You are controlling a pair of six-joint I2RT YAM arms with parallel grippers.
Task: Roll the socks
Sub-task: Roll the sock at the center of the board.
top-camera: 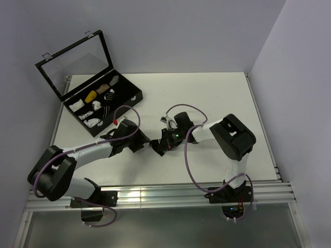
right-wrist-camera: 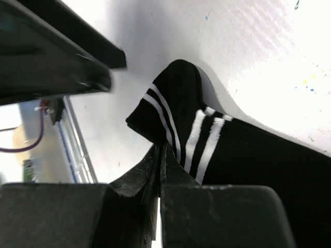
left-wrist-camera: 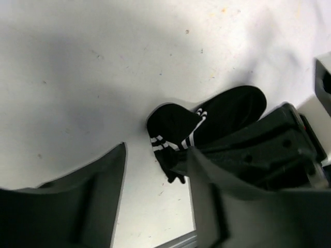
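The socks (right-wrist-camera: 248,155) are black with thin white stripes near the cuff and lie flat, one on the other, mid-table (top-camera: 156,148). My right gripper (right-wrist-camera: 164,151) is shut on the socks, its jaws pinched together on the striped cuff edge. In the left wrist view the socks (left-wrist-camera: 207,121) stretch away from the cuff, partly covered by the right gripper (left-wrist-camera: 269,150). My left gripper (left-wrist-camera: 155,206) stands open just short of the cuff, with part of the striped cuff in view between its fingers (left-wrist-camera: 93,196). From above, the two grippers meet tip to tip over the socks.
A black case (top-camera: 135,95) with its clear lid (top-camera: 75,62) raised sits at the back left and holds several small rolled bundles in white, yellow and tan. The metal rail (top-camera: 155,196) runs along the near table edge.
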